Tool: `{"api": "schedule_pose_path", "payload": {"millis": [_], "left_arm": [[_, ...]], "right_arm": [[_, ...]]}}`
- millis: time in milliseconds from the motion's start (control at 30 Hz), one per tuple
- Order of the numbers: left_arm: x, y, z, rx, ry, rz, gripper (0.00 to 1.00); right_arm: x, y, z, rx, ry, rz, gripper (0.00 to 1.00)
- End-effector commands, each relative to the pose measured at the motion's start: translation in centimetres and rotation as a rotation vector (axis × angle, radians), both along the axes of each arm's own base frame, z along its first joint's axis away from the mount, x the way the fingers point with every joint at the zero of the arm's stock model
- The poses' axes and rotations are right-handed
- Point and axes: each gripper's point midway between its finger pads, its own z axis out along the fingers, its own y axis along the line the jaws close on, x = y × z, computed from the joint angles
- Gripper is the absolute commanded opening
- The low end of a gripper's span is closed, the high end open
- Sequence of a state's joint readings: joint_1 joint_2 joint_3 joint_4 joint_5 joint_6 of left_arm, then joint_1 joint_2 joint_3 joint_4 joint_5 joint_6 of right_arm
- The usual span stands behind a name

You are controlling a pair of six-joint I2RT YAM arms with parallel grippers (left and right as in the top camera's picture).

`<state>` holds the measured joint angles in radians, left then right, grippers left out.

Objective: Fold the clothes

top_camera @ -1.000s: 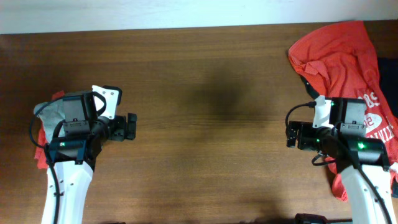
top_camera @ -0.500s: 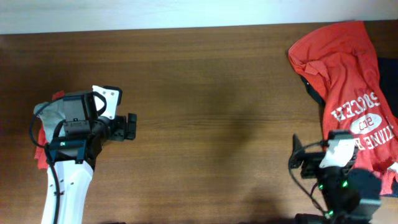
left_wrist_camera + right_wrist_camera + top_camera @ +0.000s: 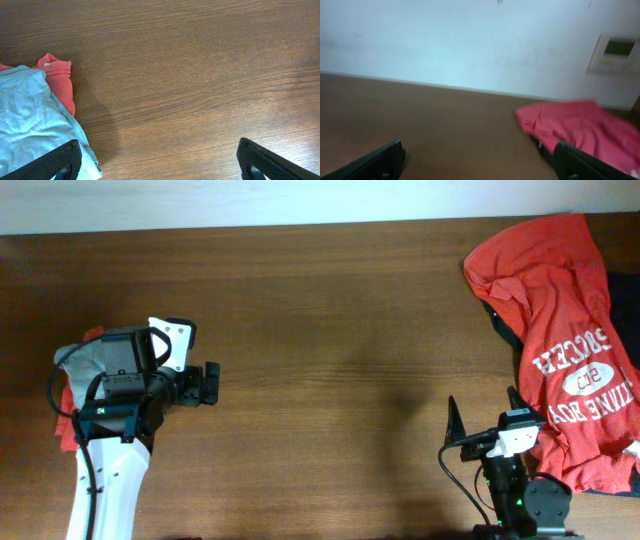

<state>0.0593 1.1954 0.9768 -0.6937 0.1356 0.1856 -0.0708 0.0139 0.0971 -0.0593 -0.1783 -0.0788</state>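
Observation:
A red T-shirt with white lettering [image 3: 562, 340] lies crumpled at the table's right side, over a dark garment. It also shows blurred in the right wrist view [image 3: 570, 125]. A folded pile, a light blue garment [image 3: 27, 120] on a red one [image 3: 57, 82], lies at the left under my left arm. My left gripper [image 3: 210, 383] is open and empty over bare wood [image 3: 160, 165]. My right gripper [image 3: 480, 420] is open and empty, pulled back to the front edge, pointing toward the far wall [image 3: 480, 162].
The wooden table [image 3: 340, 330] has a white wall [image 3: 470, 40] along its far edge. A dark garment [image 3: 622, 300] shows at the right edge beside the red shirt.
My right arm has drawn back from beside the red shirt to the table's front edge and tilted up. The shirt's lettering is now uncovered. The left arm has not moved.

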Motion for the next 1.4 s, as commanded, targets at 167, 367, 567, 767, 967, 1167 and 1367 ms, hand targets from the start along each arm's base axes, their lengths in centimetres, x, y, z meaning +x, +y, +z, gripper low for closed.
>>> {"api": "schedule_pose_path", "payload": {"millis": [167, 367, 567, 767, 967, 1167, 1367], "left_arm": [[-0.1, -0.1, -0.3, -0.017, 0.007, 0.003, 0.99], [-0.1, -0.1, -0.3, -0.018, 0.007, 0.003, 0.99], [-0.1, -0.1, -0.3, -0.017, 0.007, 0.003, 0.99], [-0.1, -0.1, -0.3, -0.018, 0.007, 0.003, 0.99], [-0.1, -0.1, -0.3, -0.018, 0.007, 0.003, 0.99], [-1.5, -0.2, 0.5, -0.018, 0.006, 0.003, 0.99], [-5.7, 0.1, 0.1, 0.016, -0.072, 0.022, 0.99]], "right_arm": [[0.5, -0.1, -4.3, 0.010, 0.085, -0.005, 0.99], [0.5, -0.1, -4.3, 0.010, 0.085, -0.006, 0.99], [0.5, -0.1, -4.3, 0.010, 0.085, -0.006, 0.99], [0.5, -0.1, -4.3, 0.010, 0.085, -0.006, 0.99], [0.5, -0.1, -4.3, 0.010, 0.085, -0.006, 0.99], [0.5, -0.1, -4.3, 0.010, 0.085, -0.006, 0.99], [0.5, -0.1, -4.3, 0.010, 0.085, -0.006, 0.98]]}}
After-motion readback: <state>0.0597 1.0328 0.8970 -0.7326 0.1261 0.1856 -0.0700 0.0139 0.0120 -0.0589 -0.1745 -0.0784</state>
